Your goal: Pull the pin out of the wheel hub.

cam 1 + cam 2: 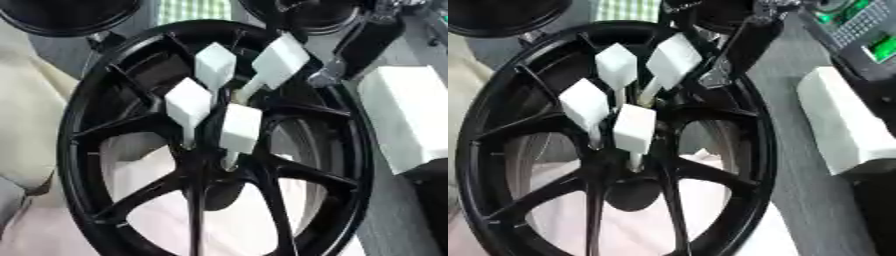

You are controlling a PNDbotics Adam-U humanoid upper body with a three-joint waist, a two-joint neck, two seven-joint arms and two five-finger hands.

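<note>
A black spoked wheel hub (74, 150) fills most of both views, standing tilted over a pale surface. Several white pins with blocky heads stick out of its centre: one at the upper right (282, 60), one at the top (215, 65), one on the left (188, 102) and one lowest (241, 127). My right hand (363, 47), black with a silver joint, comes down from the upper right and ends just right of the upper-right pin's head. Whether it touches that pin is hidden. My left hand does not show.
A long white block (407, 120) lies on the grey surface right of the wheel. A device with green displays (859, 30) sits at the top right. Dark round shapes (70, 15) and a green checked cloth (192, 10) line the far edge.
</note>
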